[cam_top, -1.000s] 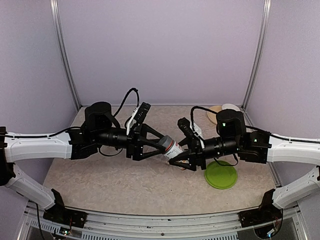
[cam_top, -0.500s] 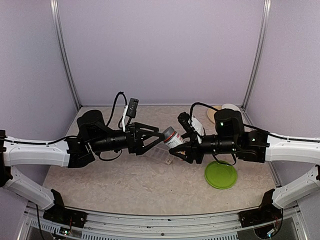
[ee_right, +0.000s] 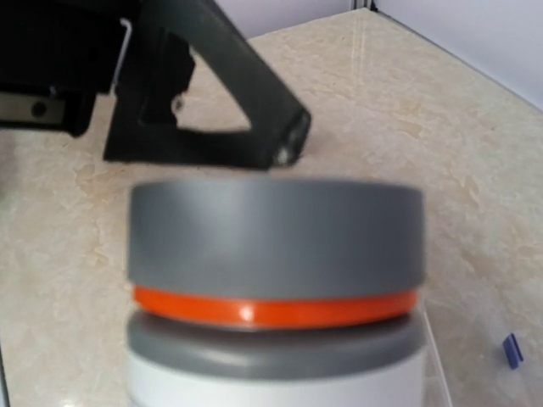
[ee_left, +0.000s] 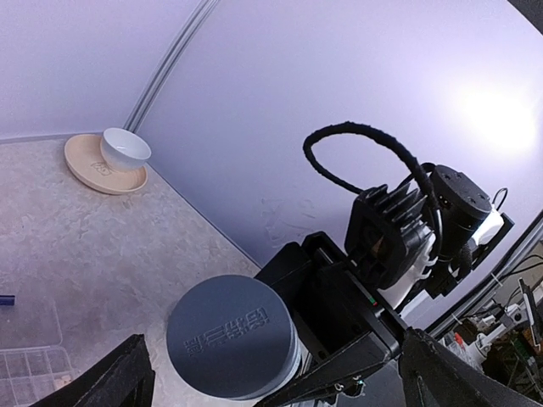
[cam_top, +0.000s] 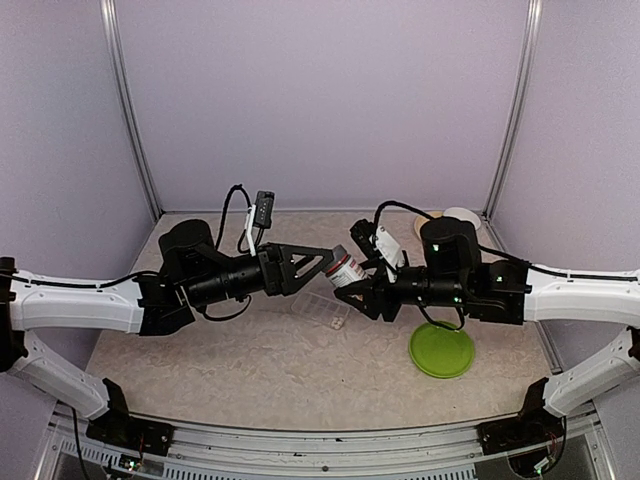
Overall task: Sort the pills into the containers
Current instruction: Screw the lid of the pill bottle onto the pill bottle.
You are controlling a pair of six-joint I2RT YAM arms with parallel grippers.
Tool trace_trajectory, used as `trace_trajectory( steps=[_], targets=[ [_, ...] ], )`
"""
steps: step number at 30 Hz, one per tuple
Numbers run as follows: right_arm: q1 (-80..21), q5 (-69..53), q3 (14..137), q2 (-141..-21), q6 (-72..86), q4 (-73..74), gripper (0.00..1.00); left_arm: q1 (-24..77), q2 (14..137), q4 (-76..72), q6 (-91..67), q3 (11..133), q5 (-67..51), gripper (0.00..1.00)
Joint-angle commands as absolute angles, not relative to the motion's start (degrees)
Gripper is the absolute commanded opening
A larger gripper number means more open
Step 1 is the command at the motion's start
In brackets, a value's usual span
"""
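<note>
A second ago the left tool [cam_top: 325,263] was clamped on the grey cap [ee_left: 231,335] of the pill bottle [cam_top: 347,268]. Now it has let go: its fingers stand spread wide on either side of the cap, touching nothing, as the left wrist view shows. The right tool [cam_top: 368,288] is as it was, clenched around the bottle's white body and holding it tilted in the air over the middle of the table [cam_top: 250,360], cap pointing toward 10 o'clock.

The bottle has also been carried a little up and back, toward 12 o'clock, and the left arm has followed it.

In the right wrist view the cap looks still seated, with the orange ring just below it. So the release probably marks the end of one twist and a reset for the next, not the cap coming off. Opening the bottle appears to be the step in hand, and a few pills can be seen outside it.

The clear pill box [cam_top: 322,308] lies flat on the table just under the bottle, at about 7 o'clock from it, its compartments looking unfilled but for a few small white pills in one corner. The green plate [cam_top: 441,350] sits at 4 o'clock, and the white bowl [ee_left: 125,148] is far off at 1 o'clock in the back corner. Sorting has begun.
</note>
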State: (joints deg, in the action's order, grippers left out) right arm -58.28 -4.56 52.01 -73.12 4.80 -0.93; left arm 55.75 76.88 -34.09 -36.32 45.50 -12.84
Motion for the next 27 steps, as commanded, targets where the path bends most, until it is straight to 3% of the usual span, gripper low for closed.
trace_trajectory(
  steps=[1, 27],
  targets=[
    [-59.32, -3.62, 54.54, -73.31, 3.75, -4.71, 0.21, 56.16, 78.32, -33.86, -36.92, 47.80, -12.13, 0.99],
    [-62.75, -8.66, 58.60, -82.62, 1.95, -3.22, 0.21, 56.34, 77.62, -37.15, -36.47, 47.95, -15.02, 0.99]
  ],
)
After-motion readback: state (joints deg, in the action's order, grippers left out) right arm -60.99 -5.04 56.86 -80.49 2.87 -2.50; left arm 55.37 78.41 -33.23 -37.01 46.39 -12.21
